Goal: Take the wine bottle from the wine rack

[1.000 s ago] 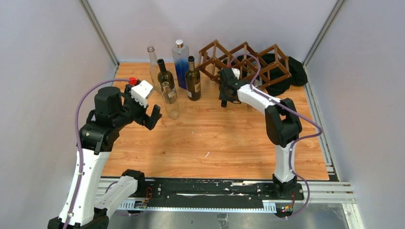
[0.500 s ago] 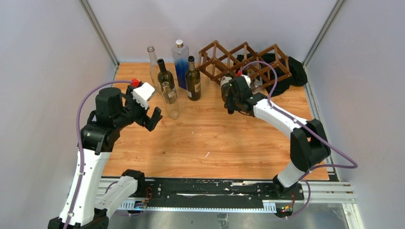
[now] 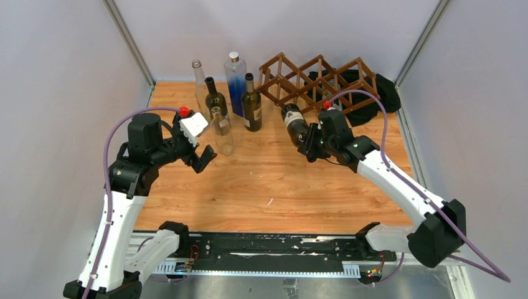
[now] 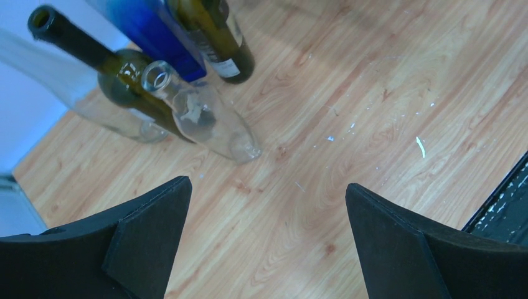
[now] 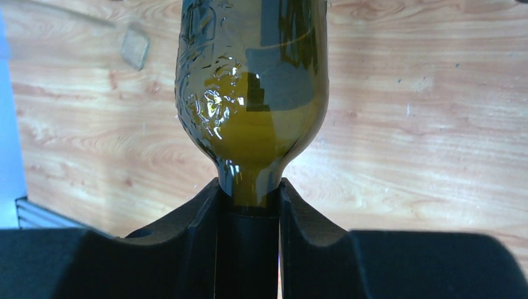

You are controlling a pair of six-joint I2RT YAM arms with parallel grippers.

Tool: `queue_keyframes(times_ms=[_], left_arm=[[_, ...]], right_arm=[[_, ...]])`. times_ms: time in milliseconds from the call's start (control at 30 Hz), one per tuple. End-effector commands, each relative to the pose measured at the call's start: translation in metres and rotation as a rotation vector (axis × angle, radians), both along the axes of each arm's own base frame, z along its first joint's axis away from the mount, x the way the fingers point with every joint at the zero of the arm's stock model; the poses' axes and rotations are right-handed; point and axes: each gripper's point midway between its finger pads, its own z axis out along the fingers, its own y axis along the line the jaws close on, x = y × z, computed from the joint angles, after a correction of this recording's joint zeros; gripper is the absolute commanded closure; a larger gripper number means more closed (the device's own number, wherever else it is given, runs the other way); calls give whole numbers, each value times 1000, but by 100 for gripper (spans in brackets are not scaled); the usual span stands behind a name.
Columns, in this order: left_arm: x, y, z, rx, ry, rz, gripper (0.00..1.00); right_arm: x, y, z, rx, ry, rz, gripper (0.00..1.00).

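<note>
Your right jaws pinch the wine bottle point(image 3: 292, 123) by its neck beside the wine rack point(image 3: 319, 80), over the middle of the tabletop point(image 3: 280, 187); left jaws are spread.

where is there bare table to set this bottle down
The table is bare across the middle and near side, between the left tool and the right tool holding the wine bottle. Crowded at the back: standing bottles left, wine rack right.

The right gripper point(image 3: 309, 145) holds the dark wine bottle point(image 3: 292, 121), apparently by its neck, tilted over the table point(image 3: 280, 187) just in front of the wine rack point(image 3: 319, 80). The left gripper point(image 3: 203, 158) hovers near five standing bottles point(image 3: 216, 103).
</note>
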Motion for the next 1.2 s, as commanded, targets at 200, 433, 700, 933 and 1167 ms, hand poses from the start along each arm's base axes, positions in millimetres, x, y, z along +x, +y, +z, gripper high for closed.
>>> queue_keyframes(times_ms=[200,433,700,933,1167], left_arm=[[-6,-25,0,102,-173,-282,0],[-24,-69,-19,235,-224,-487,0],[-34,-112,-30,316,-263,-638,0],[-36,-140,-36,339,-336,-672,0],[-31,-150,-33,346,-340,-645,1]], right_arm=[[-69,32,71,143,-27,285,100],[-119,39,88,103,48,423,100],[-165,66,119,132,117,625,100],[-187,85,146,142,124,753,100],[-195,100,158,163,120,817,100]])
